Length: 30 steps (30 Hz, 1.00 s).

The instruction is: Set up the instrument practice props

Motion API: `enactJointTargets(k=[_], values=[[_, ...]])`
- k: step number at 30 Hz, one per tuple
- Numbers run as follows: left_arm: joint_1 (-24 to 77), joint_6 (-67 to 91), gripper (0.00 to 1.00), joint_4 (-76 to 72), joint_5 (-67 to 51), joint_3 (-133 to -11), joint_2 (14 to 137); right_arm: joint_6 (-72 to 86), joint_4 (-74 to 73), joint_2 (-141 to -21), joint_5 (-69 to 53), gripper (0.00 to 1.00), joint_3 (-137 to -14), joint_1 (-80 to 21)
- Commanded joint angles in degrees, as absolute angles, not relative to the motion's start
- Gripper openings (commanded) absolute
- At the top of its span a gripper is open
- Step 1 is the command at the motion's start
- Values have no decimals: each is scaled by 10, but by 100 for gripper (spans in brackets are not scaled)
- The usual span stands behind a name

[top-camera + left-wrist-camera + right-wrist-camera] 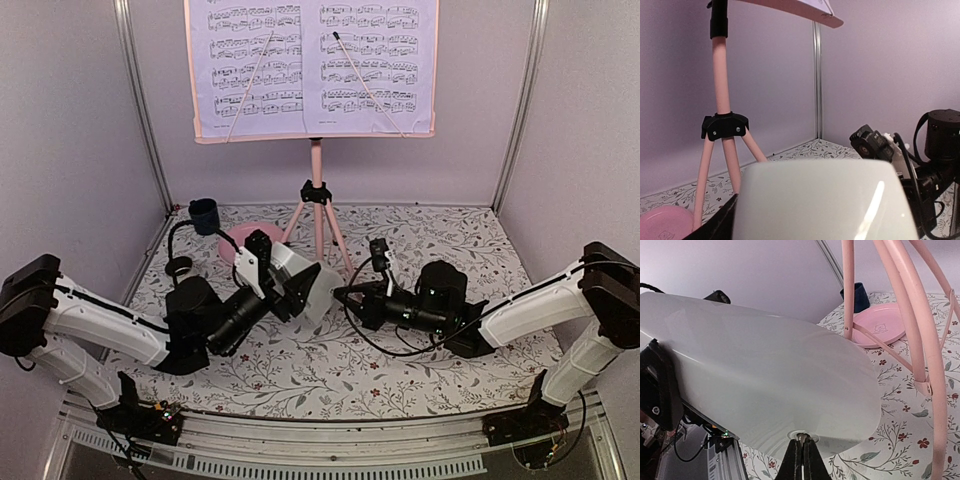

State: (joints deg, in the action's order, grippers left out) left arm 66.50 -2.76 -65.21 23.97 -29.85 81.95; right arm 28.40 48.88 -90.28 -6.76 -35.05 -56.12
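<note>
**A:** Where is the small white pyramid-shaped metronome [300, 272]?

**B:** Between the two arms, just in front of the tripod legs of the pink music stand [317, 215], over the flower-printed worktop [450, 240]. It is tipped onto its side, not standing. It clears the cloth.

**A:** What has hold of it?

**B:** The left pincer [284, 276]. Its jaws stand wide apart with the white body clamped between them. In the left wrist view that body fills the lower frame, and one of the dark fingers [715, 227] shows at its left edge.

**A:** And the right pincer [800, 445]?

**B:** Closed tight, the two fingers pressed together with no gap. Their tips meet at a small round fitting [801, 436] on the metronome's broad pale face and touch it. I cannot tell whether they pinch that fitting or only press against it.

**A:** How does the stand sit?

**B:** Upright at the back of the worktop, tripod spread. The lavender-white printed sheet music pages [315, 60] lie open side by side on its desk, with two thin wire arms [365, 85] slanting across them.

**A:** Anything nearby?

**B:** A round pink plate [238, 240] lies left of the tripod, just behind the left pincer. A dark blue cup [204, 215] stands beyond it, near the left wall.
</note>
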Motion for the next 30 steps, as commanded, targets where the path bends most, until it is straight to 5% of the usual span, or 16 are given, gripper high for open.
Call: enactJointTargets(k=[1,7,18,23,30], values=[[677,-62,20,-751,208,-289,791,363,580,-881,-68,0,-327,-522],[678,-57,20,-723,215,-299,791,384,598,-887,-102,0,-325,-512],[622,44,19,-563,143,-336,809,313,497,-844,-145,60,-306,-511],[611,51,21,-518,67,-367,852,281,428,-811,-136,75,-308,-511],[586,59,27,-503,-22,-396,911,247,342,-794,-131,83,-345,-509]])
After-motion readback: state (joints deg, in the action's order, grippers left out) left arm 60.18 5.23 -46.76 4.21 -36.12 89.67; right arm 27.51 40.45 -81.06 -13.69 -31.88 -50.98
